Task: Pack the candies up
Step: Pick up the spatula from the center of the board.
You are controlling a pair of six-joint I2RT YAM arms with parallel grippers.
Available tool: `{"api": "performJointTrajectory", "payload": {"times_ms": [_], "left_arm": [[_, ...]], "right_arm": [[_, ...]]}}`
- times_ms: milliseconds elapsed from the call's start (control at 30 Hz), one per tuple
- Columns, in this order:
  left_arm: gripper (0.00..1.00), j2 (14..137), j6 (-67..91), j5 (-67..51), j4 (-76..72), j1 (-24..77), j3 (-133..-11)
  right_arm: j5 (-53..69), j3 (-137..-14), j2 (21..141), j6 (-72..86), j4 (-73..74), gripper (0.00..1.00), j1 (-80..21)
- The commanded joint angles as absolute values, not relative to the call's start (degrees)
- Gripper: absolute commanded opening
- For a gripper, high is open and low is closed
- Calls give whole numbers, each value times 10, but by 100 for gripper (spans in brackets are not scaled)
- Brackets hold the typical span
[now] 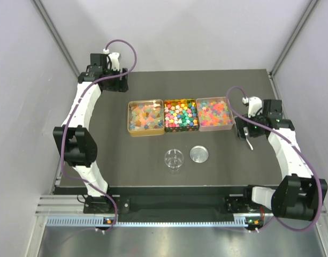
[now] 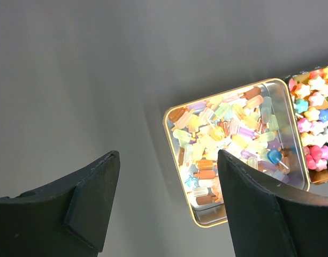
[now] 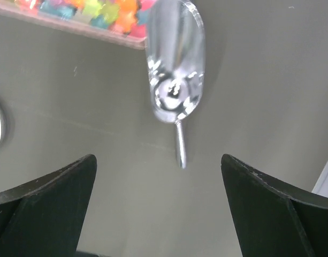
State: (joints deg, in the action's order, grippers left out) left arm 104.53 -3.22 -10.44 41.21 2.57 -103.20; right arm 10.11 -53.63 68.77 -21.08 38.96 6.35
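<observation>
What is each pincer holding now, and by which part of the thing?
Nothing is held. Both stand open: the left pincer over the table beside the gold tin of candies, the right pincer over the metal scoop, which lies free.

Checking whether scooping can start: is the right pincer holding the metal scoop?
No, the scoop lies loose on the table, with the right pincer open wide and touching nothing.

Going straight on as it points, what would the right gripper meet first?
Probably the silver scoop on the table, handle end first; it lies ahead of the open right gripper. Depth is unclear.
</observation>
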Motion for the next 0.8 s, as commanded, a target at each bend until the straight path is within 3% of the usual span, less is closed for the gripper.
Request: {"api": "performJointTrajectory", "payload": {"times_ms": [0,467,767], "left_arm": [[78,1036,-47,-91,403,29,-1045],[75,1028,-66,-80,406,46,-1029],[75,1027,-85,-50,410,75,-1020]], "right_arm": [[210,-510,650,-367,423,100,87],[235,-471,727,-420,356,92,148],[274,-502,803,-467,371,78,169]]}}
